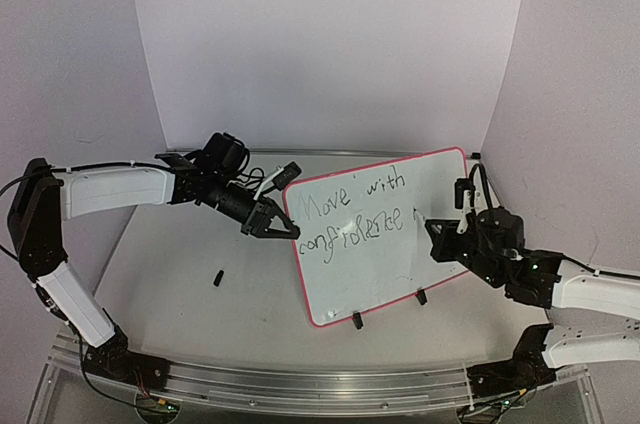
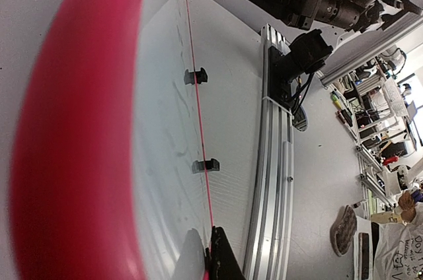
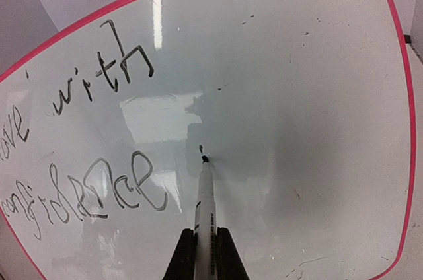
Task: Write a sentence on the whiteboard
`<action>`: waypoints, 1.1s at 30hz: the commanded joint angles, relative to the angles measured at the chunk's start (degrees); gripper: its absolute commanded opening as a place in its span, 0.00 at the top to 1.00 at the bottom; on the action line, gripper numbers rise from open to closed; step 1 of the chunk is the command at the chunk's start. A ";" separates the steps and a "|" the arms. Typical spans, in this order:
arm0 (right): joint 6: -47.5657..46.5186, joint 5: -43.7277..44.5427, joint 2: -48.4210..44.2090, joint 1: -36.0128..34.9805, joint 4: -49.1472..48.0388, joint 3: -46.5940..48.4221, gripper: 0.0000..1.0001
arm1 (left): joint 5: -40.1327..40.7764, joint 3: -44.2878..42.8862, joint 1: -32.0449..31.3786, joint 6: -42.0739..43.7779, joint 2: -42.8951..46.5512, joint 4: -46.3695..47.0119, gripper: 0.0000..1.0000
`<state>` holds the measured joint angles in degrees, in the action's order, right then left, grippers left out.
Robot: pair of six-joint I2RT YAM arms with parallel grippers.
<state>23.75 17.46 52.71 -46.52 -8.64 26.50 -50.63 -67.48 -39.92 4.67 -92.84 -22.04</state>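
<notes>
The large white whiteboard with a thin pink-red rim (image 1: 390, 274) stands tilted on the grey desk (image 1: 170, 294), propped on two small black clip feet (image 1: 357, 321). The left pincer (image 1: 285, 229) is clamped on the board's left edge. The right pincer (image 3: 205, 257) is closed around a white marker pen (image 3: 204, 194). The pen's black tip touches the board just right of the thin black handwritten sentence (image 1: 350, 234) ("Move with" above a second, scrawled row). A small black object (image 1: 217, 277) lies on the desk, well apart from the board.
</notes>
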 commanded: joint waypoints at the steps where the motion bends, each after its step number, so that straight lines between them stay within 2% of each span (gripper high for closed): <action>1: -0.99 2.70 1.47 0.40 -1.55 2.51 1.00 | 0.27 -0.58 -2.26 5.84 -1.02 -4.15 1.00; 15: 1.44 4.80 0.56 0.40 0.35 1.19 1.00 | 0.34 -0.56 -2.24 5.81 -1.06 -4.14 1.00; 33: 5.69 -0.10 -5.44 0.39 7.00 -2.69 1.00 | 0.29 -0.59 -2.23 5.79 -1.11 -4.17 1.00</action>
<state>27.88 18.23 48.46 -46.50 -4.18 24.47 -50.72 -67.48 -40.03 5.57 -92.84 -22.04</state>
